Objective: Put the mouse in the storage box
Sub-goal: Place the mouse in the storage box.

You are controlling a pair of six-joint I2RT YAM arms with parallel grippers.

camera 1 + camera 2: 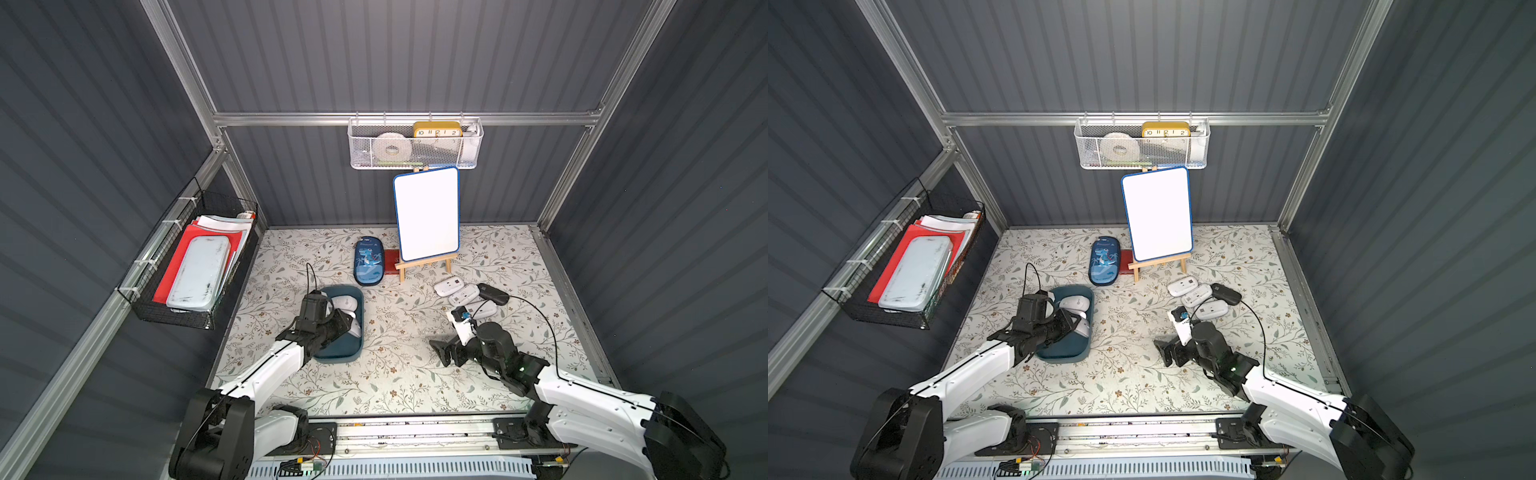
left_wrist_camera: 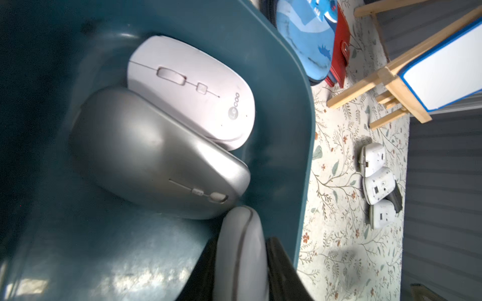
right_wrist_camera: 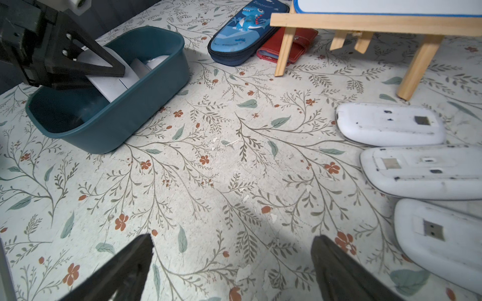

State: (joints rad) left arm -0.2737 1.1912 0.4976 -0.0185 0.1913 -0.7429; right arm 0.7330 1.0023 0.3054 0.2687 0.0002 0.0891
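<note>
In the left wrist view the storage box [image 2: 307, 130], at the table's left, is seen with a white mouse [image 2: 191, 88] lying in it, and another mouse [image 2: 240, 271] is clamped on edge by the left gripper [image 2: 243, 241] inside it. Placing is judged nearly done and release is called for; the right gripper [image 3: 232, 260] is spread wide, empty. "coo" is read on the white mouse, "Dinosaur" on the pencil case [image 3: 247, 31].

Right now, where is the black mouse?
In a top view the black mouse lies on the right side of the table, beside three upturned white mice, right of the easel.
</note>
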